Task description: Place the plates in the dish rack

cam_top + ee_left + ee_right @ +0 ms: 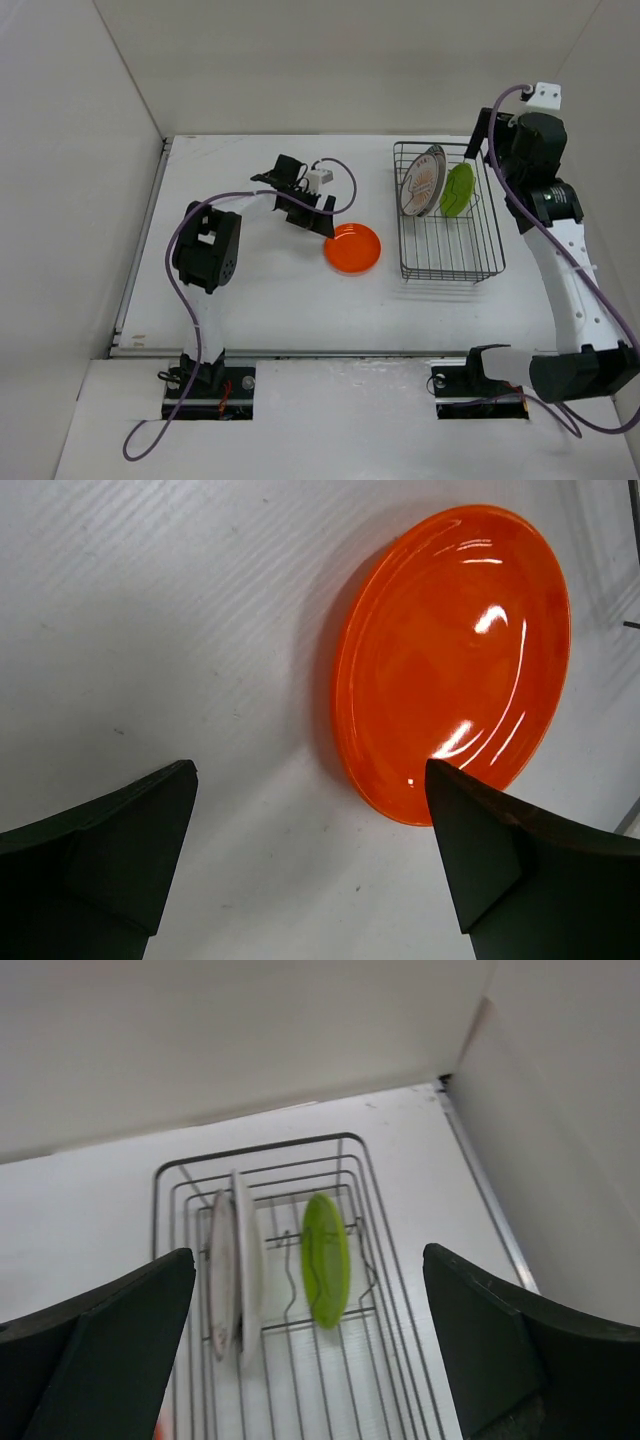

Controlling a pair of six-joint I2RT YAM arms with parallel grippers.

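The plain orange plate [352,248] lies flat on the table, left of the dish rack [450,275]. My left gripper [322,226] is open and empty just left of the orange plate. In the left wrist view [310,770] its right finger [470,840] overlaps the near rim of the orange plate [455,650]. Two white plates [422,182] and the lime green plate [458,190] stand upright in the rack's far slots. My right gripper [482,145] is open and empty, raised over the rack's far right. Its wrist view [308,1250] shows the rack [260,1145], the white plates [232,1265] and the green plate [327,1258].
White walls close in the table on the left, back and right. The table's right edge strip [490,1210] runs close beside the rack. The left arm's purple cable [345,190] loops above the orange plate.
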